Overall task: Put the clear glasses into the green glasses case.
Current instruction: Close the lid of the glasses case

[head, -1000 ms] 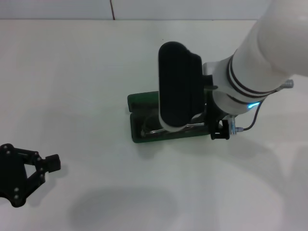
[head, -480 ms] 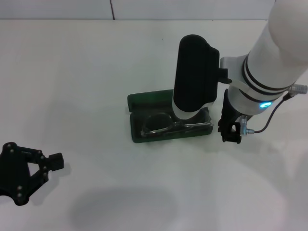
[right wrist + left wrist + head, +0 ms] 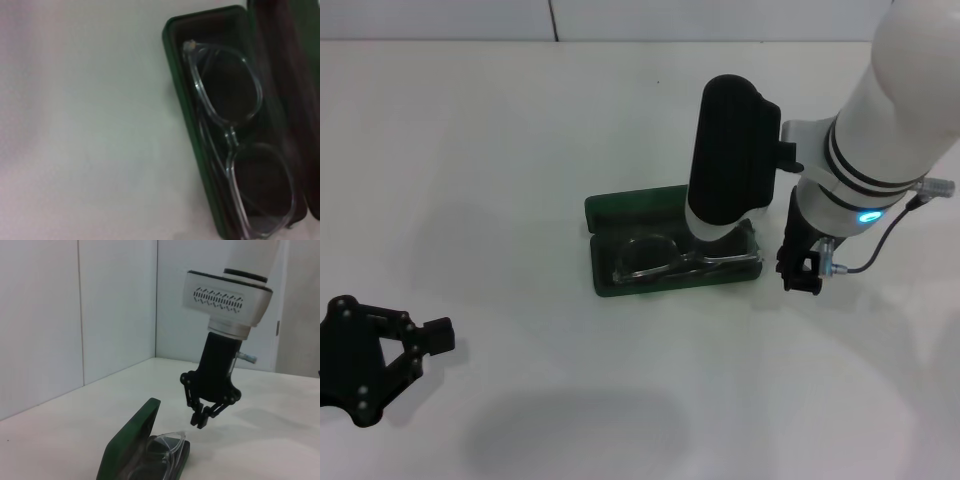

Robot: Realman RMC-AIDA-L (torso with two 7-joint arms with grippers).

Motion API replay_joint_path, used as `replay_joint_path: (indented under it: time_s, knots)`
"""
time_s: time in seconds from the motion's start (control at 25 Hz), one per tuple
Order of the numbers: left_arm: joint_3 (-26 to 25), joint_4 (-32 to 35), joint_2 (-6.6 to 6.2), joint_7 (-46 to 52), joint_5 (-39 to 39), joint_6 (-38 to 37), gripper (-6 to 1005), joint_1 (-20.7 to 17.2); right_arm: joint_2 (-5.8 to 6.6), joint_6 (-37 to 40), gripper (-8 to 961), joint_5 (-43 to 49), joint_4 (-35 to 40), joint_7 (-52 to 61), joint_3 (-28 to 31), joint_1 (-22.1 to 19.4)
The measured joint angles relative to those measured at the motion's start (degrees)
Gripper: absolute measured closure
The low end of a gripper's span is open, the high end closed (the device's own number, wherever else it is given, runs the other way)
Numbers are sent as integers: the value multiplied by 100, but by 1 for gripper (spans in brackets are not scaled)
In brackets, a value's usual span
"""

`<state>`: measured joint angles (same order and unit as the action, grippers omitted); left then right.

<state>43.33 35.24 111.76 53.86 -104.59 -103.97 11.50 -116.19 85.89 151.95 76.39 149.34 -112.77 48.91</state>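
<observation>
Glasses [image 3: 235, 145] in case [image 3: 182, 100], right-wrist close-up.

Clear glasses [image 3: 665, 260] lie inside open green glasses case [image 3: 620, 212], just beside right gripper [image 3: 203, 417]; left gripper [image 3: 420, 335] well apart, nearer robot.

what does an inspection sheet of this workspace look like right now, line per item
surface: plain white table, bare apart from the case.
job's things: the green glasses case lies open; the clear glasses lie inside its lower half, lid tilted up behind them.
clutter: nothing seen.
grippers: the right gripper hangs just off the case's end, fingertips close together, holding nothing; the left gripper is parked above the table's near left, nearly closed and empty.
cables: a grey cable loops off the right wrist, clear of the case.
surroundings: white panelled walls behind the table.
</observation>
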Motion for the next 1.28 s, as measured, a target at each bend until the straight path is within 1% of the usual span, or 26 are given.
replay_joint_path:
  time_s: [0.32,1.28]
  knots:
    - [1,-17,6,13,0,5,950,25,0,-263,899,-221,-445,-288,200,53]
    - [9,-61,22,-16,0,35,950,12,0,-834,900,-301,-791,-582,203,108]
